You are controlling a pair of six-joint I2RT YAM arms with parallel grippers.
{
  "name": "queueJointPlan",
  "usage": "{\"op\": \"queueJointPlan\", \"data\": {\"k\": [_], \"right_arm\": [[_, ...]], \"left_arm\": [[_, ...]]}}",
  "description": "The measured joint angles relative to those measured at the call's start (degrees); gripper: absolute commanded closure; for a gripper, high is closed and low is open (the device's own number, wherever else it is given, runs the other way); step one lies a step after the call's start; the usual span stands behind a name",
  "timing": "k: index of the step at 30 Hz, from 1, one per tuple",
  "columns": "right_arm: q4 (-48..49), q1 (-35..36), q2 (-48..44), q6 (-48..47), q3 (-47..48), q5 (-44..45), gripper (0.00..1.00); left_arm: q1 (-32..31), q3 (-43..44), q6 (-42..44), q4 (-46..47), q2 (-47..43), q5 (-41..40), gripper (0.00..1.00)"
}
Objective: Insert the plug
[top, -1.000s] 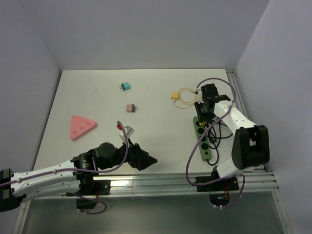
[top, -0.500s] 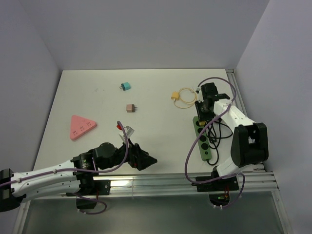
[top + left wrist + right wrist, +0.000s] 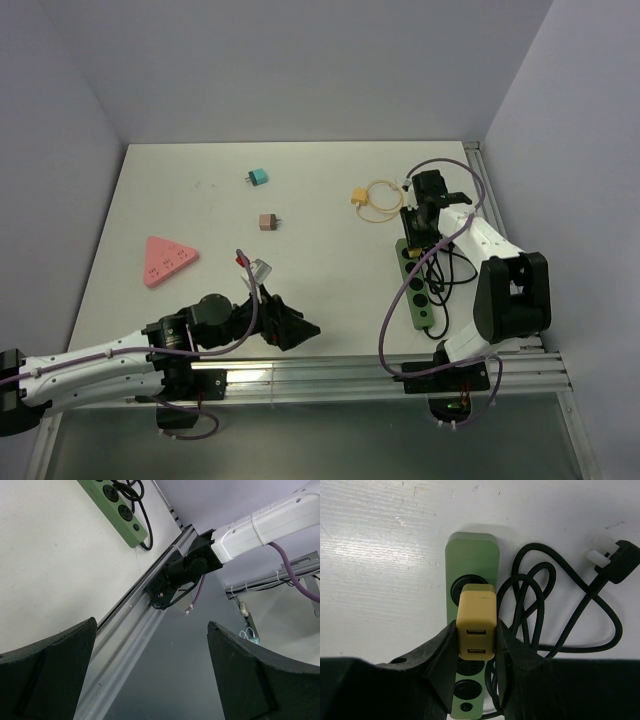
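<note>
My right gripper is shut on a tan two-port USB charger plug. It holds the plug upright over the far end of the green power strip, on or just above the second socket; the prongs are hidden. In the top view the right gripper is at the strip's far end, on the right of the table. My left gripper is open and empty near the table's front edge. In the left wrist view the left gripper points past the front rail, and the strip shows far off.
The strip's black cable lies coiled right of it, its plug on the table. A pink triangle, a teal plug, a brown plug and a yellow plug with looped cord lie around.
My left arm has hardly moved at the front edge. My right gripper has stayed over the strip's far end with the plug in it.
</note>
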Motion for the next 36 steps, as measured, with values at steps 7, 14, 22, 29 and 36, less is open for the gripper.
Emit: {"op": "queueJointPlan", "data": {"k": [7, 14, 22, 29, 36], "right_arm": [[0.2, 0.3, 0.3, -0.3, -0.5, 0.7, 1.00], [0.7, 1.1, 0.9, -0.7, -0.6, 2.4, 1.00], [2.3, 2.0, 4.2, -0.4, -0.6, 4.5, 1.00], [2.4, 2.1, 3.9, -0.4, -0.7, 4.5, 1.00], [4.1, 2.1, 0.9, 0.5, -2.1, 4.7, 0.68]], "left_arm": [[0.0, 0.0, 0.0, 0.0, 0.0, 0.0, 0.03], [0.0, 0.0, -0.2, 0.0, -1.1, 0.0, 0.03], [0.0, 0.0, -0.2, 0.0, -1.3, 0.0, 0.03], [0.0, 0.0, -0.1, -0.1, -1.8, 0.0, 0.03], [0.0, 0.0, 0.0, -0.5, -1.6, 0.0, 0.03]]}}
